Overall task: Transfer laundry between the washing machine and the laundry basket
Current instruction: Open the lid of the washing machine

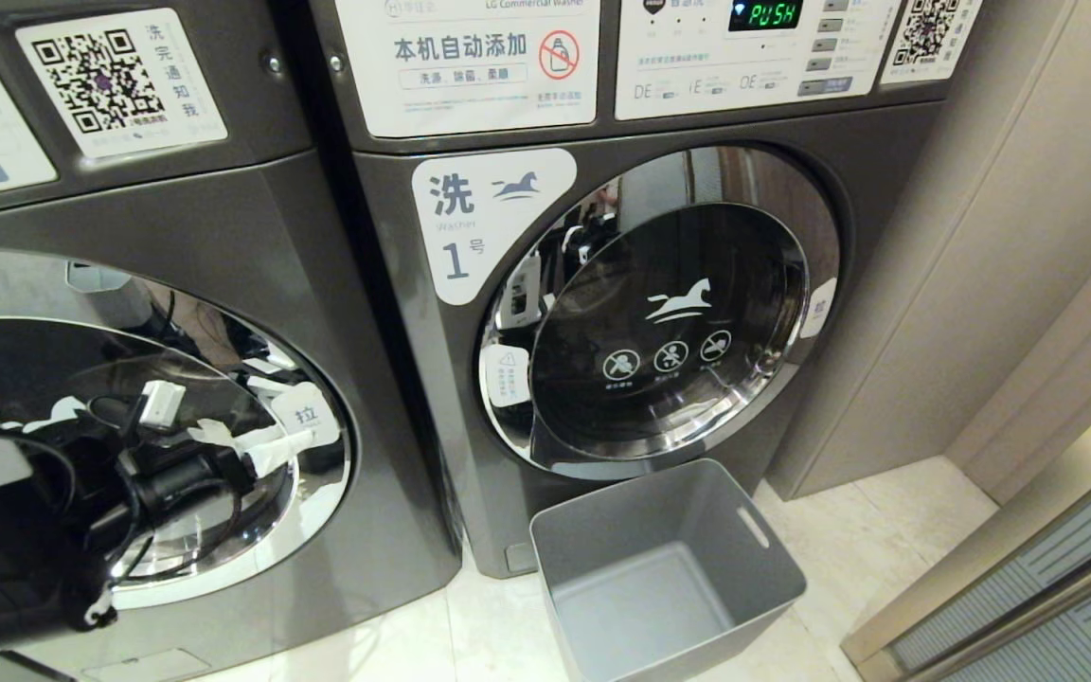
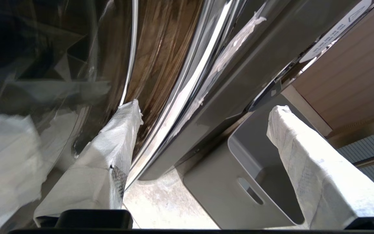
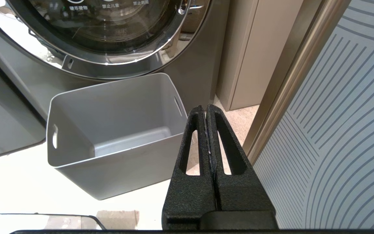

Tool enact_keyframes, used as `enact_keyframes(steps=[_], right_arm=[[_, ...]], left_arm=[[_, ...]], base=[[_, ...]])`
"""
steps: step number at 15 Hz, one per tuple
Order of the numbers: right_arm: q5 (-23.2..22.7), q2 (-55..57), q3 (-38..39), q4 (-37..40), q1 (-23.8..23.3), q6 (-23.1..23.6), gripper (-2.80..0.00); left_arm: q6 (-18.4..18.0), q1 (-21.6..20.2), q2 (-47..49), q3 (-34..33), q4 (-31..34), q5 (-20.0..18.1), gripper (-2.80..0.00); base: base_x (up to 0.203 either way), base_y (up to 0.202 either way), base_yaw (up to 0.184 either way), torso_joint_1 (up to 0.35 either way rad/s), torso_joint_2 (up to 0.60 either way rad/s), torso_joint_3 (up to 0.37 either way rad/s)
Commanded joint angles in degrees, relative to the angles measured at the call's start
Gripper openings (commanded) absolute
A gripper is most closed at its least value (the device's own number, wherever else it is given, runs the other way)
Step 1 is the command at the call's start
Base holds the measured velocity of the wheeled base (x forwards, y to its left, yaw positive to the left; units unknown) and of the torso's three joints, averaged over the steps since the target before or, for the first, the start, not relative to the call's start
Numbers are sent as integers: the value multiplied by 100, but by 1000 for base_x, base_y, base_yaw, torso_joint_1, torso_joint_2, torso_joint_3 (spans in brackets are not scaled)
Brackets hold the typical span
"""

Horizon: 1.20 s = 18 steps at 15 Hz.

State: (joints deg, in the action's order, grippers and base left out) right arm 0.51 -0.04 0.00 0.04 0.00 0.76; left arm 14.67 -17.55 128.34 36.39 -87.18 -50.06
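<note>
Left tool (image 2: 203, 112): fingers (image 2: 122, 136) wrapped in white cloth tape, spread wide, holding nothing, one tip close against the chrome ring of the washing machine door (image 2: 161, 65), contact impossible to tell. Past the other finger, the grey laundry basket (image 2: 213, 182) on the floor just below the door.

Right tool (image 3: 205, 112): black fingers pressed together, empty, hanging over the pale floor (image 3: 18, 182) beside the basket (image 3: 86, 162), apart from it.

Basket (image 1: 763, 559): one only, grey plastic, open-topped, a slot handle in each end wall, standing on the floor right at the foot of washing machine number 1 (image 1: 413, 379), under its round door (image 1: 659, 313). Bare grey bottom inside; no laundry visible. Door shut, dark glass with white horse mark and three warning icons; contents of the drum impossible to make out.

Two washing machines side by side, dark grey: number 1 with green "PUSH" on its display (image 1: 765, 13), and a second one (image 1: 223, 237) to the left with a mirror-like door (image 1: 129, 445) reflecting robot parts and cables. Beige wall panel (image 1: 981, 237) right of number 1, and a striped panel with a brass-coloured frame (image 3: 342, 130) at far right.
</note>
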Motion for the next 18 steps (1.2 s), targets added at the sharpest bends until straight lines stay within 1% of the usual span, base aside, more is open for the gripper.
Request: enact_keyframes(steps=[1,6,18], right_arm=[[-4,4,0,1,0,3,-280],[2,4,0,5,0,3,-280],[2,4,0,-4,0,3,-280]], left_arm=[[1,68,-2,57,-48,34,0],[1,226,33,88,-48,128,0],[10,270,68,88,-48,137,0]], base=[[0,0,0,0,0,0],[0,0,0,0,0,0],[0,0,0,0,0,0]])
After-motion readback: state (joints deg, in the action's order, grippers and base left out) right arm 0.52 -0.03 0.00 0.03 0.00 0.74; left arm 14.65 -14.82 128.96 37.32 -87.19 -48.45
